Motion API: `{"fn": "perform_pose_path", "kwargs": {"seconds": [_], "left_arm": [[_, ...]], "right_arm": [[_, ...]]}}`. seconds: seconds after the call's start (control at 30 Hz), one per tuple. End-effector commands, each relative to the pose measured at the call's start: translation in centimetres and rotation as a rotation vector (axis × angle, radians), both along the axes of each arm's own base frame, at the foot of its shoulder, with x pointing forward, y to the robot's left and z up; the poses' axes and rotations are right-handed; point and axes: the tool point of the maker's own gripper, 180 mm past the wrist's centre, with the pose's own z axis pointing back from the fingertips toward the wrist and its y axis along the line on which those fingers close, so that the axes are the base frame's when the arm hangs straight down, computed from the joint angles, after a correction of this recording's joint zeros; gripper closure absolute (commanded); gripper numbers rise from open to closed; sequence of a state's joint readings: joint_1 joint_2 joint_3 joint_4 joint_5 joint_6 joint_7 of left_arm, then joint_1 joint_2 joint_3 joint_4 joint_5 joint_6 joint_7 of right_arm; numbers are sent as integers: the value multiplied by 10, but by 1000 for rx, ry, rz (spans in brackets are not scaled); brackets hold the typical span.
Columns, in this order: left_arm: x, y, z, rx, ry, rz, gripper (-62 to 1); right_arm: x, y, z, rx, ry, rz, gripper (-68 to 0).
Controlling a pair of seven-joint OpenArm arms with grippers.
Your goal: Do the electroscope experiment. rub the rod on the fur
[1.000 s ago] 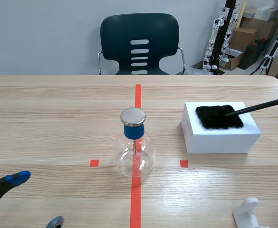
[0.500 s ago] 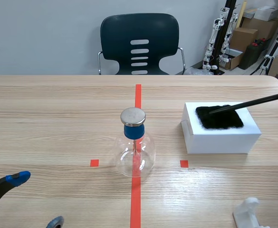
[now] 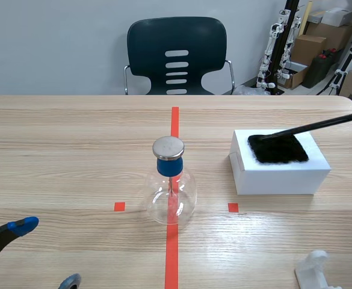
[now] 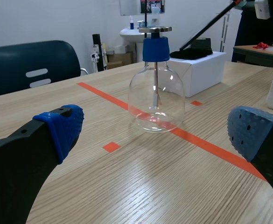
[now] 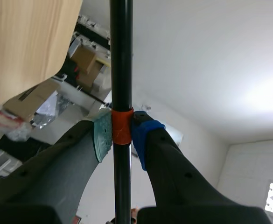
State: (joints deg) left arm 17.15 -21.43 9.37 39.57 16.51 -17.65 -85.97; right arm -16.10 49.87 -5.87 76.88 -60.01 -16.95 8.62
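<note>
Slides rod (image 3: 308,126) tip leftward over fur (image 3: 279,150) lying on top of white box (image 3: 278,174), now at fur's left end, pinches rod firmly in right gripper (image 5: 121,133) out past box's right side, holds left gripper (image 4: 157,133) spread wide, well left of box, with flask (image 3: 171,192) between.

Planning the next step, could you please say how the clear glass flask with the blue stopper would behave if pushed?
The clear glass flask looks thin-walled, so probably fragile. Its broad base suggests a low push slides it; pushed at the round metal disc, it might tip.
</note>
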Motion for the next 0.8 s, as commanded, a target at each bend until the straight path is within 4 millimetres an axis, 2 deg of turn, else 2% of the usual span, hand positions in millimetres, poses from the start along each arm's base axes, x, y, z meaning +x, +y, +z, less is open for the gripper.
{"fn": "perform_pose_path", "kwargs": {"seconds": [0.0,0.2,0.3,0.4,0.63,0.7,0.77], "left_arm": [[3,3,8,-12,-31,2,-623],[3,2,7,-12,-30,2,-623],[3,2,8,-12,-31,2,-623],[3,2,8,-12,-31,2,-623],[3,3,8,-12,-31,2,-623],[3,3,8,-12,-31,2,-623],[3,3,8,-12,-31,2,-623]], "right_arm": [[7,-12,16,-34,-37,-22,-13],[-2,-53,8,-62,23,-88,-13],[-5,-63,5,-68,35,-98,-13],[-4,-57,3,-64,35,-85,-13],[0,-13,2,-55,-17,-19,-13],[-1,-9,-1,-57,-14,-15,-13],[-2,-13,-4,-62,-2,-32,-13]]}}
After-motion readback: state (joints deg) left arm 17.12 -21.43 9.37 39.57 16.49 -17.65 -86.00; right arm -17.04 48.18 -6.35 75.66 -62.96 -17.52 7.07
